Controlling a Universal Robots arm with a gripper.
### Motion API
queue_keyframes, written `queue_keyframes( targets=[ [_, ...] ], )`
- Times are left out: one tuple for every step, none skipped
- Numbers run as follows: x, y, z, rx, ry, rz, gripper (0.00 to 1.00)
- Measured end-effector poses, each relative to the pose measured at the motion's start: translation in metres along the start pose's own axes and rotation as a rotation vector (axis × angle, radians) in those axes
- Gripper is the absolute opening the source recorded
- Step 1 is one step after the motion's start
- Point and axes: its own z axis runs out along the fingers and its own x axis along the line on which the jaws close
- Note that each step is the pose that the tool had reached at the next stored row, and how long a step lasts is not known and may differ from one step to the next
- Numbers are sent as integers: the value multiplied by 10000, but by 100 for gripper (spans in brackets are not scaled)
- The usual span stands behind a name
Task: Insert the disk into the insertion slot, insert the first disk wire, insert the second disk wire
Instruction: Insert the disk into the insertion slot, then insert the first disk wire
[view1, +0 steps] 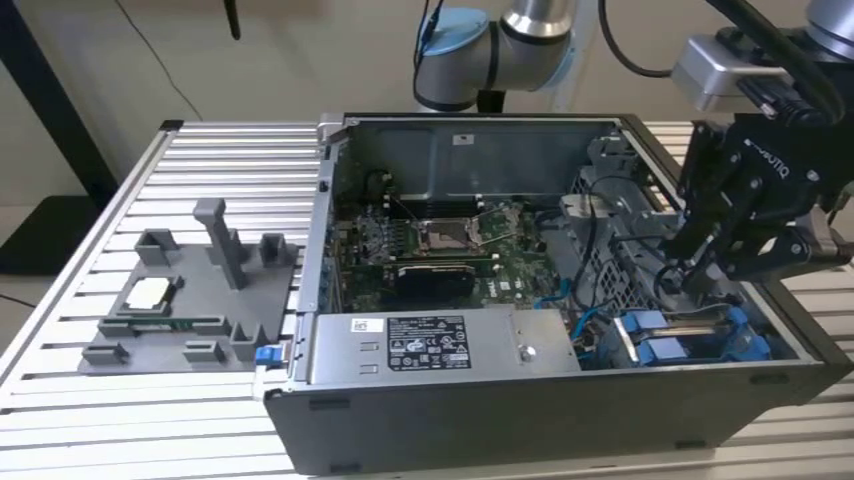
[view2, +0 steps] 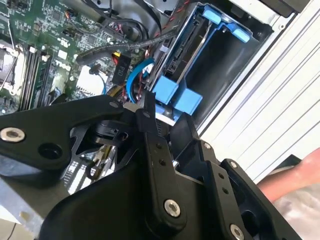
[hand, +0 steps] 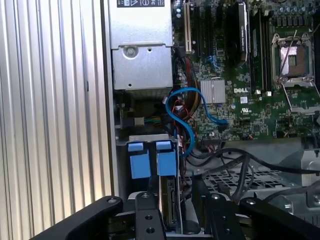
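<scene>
So the black end effector (view1: 683, 283) is hanging down inside the open dark grey computer case (view1: 534, 420), over the corner at the exterior view's right. It's partly open, not clamped on anything. The flat silver disk (hand: 168, 197) in its bright blue plastic carrier stands on edge in the grey metal insertion slot (view2: 227, 60) with the blue rails. Its blue tabs poke out right by the end effector. A looped blue cable (hand: 170, 112) sits just beside the disk, between it and the green motherboard (hand: 240, 115). A grey power-supply box (view1: 427, 345) with a white sticker is nearby. The case sits on a ribbed aluminium bench (view1: 134, 420).
</scene>
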Motion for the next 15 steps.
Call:
queue_keyframes(
  targets=[
    [-5, 0, 0, 2, -29, -1, 40],
    [-8, 0, -1, 3, -63, -3, 40],
    [-13, 1, -6, 2, -79, -4, 40],
    [-18, 2, -12, 2, -94, -4, 40],
    [-23, 3, -13, 2, -121, -5, 40],
    [-28, 3, -15, 9, -169, -8, 40],
    [-35, 4, -17, 21, -228, -11, 40],
    [-43, 5, -16, 39, -294, -15, 40],
    [-54, 5, -15, 58, -365, -19, 40],
    [-66, 6, -14, 72, -427, -24, 40],
    [-76, 6, -14, 81, -484, -27, 40],
    [-86, 6, -14, 86, -546, -30, 40],
    [-97, 5, -13, 89, -613, -33, 40],
    [-106, 2, -13, 91, -675, -36, 40],
    [-115, -1, -13, 93, -735, -39, 40]
  ],
)
